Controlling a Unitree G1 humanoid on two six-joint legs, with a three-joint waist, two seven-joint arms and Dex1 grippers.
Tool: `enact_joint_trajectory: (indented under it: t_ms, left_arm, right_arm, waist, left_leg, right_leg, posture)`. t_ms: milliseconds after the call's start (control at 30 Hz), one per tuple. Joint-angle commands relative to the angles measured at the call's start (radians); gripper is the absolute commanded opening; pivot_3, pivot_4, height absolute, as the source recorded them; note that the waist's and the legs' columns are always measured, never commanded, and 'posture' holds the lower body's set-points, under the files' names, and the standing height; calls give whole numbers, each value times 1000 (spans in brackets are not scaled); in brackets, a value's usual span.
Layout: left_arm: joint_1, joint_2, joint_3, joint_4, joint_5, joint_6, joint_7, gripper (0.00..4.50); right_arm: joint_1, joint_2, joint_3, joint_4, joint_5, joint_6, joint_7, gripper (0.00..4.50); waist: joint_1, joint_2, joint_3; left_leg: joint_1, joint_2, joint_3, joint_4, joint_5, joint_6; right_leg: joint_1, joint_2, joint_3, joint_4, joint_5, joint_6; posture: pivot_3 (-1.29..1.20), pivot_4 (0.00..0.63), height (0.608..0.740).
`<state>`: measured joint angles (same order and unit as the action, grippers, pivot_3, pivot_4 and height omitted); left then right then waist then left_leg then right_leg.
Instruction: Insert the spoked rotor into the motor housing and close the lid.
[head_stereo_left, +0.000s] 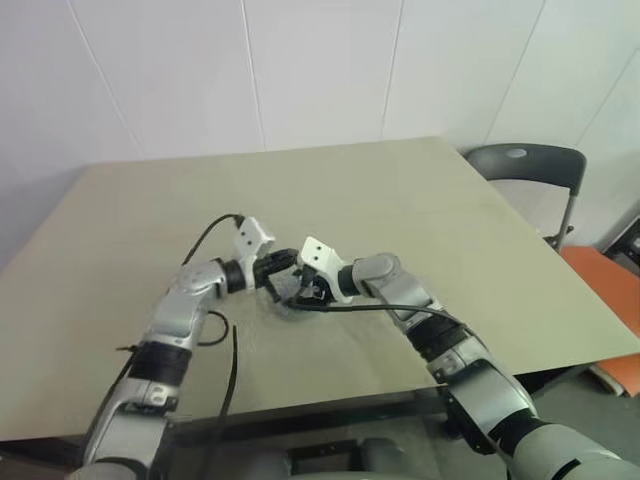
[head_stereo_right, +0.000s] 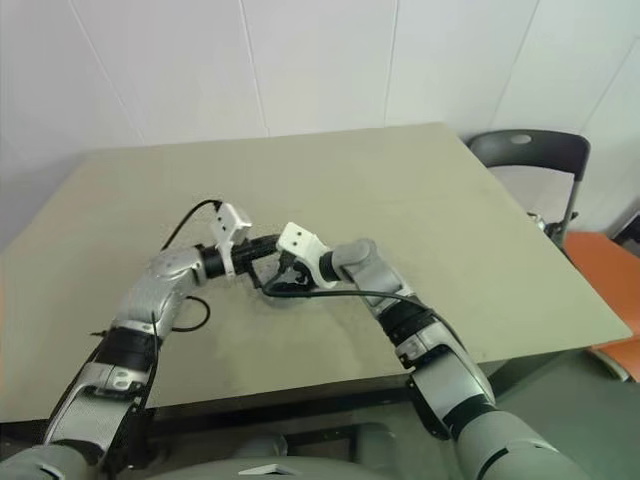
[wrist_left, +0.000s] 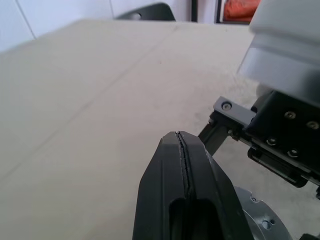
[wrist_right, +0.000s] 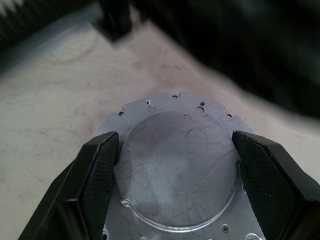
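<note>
Motor housing (wrist_right: 180, 170) lay on the beige desk (head_stereo_left: 450, 240), near its front edge | right claw (wrist_right: 175, 165) straddled its round silver face, fingers (wrist_right: 97, 165) spread at either side | left claw (wrist_left: 182, 150) clenched, just beside it

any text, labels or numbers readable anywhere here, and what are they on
None can be read.
The round silver metal part between the right gripper fingers shows scratches and small holes, no markings.
The shut left gripper is plain black, no label.
The table, the wall and the chair carry no writing.
</note>
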<state>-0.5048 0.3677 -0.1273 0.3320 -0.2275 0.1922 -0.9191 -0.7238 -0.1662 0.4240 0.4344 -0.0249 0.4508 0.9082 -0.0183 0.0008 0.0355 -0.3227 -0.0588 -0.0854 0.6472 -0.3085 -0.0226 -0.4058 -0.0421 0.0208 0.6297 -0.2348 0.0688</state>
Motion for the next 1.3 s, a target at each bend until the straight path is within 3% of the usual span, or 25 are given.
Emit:
enact_joint_trajectory:
  t_ms: [33, 467, 767, 900, 1300]
  left_arm:
    - [-29, 24, -62, 86, 82, 6, -19, 0]
    - [4, 43, -79, 51, 51, 94, -141, 0]
    - [17, 73, -128, 78, 130, 126, -113, 0]
    - [17, 76, -125, 77, 124, 123, -110, 0]
    - [22, 84, -132, 67, 114, 128, -129, 0]
  right_arm:
    - [24, -14, 12, 16, -28, 32, -20, 3286]
    - [36, -16, 7, 7, -31, 33, -51, 3286]
    - [26, -2, -26, 7, -13, 40, -82, 3286]
    - [22, 2, -73, -10, 32, 112, -81, 4482]
    - [-18, -20, -216, -3, 197, 243, -6, 4482]
  waist:
    - [2, -1, 0]
    - [4, 0, -3]
    - [4, 0, -3]
    - [4, 0, -3]
    - [5, 0, -3]
  left_leg:
    - [0, 0, 0, 0, 0, 0]
    - [2, 0, -1, 2, 0, 0]
    - [3, 0, -1, 2, 0, 0]
    - [3, 1, -2, 2, 0, 0]
    - [2, 0, -2, 1, 0, 0]
  right_leg:
    - [0, 0, 0, 0, 0, 0]
    - [3, 0, -1, 1, -2, 4]
    - [4, 0, -1, 1, -3, 4]
    - [4, 0, -1, 1, -3, 4]
    - [3, 0, -1, 0, -3, 4]
  posture:
    - [0, 0, 740]
    - [0, 0, 740]
    - [0, 0, 740]
    - [0, 0, 740]
    - [0, 0, 740]
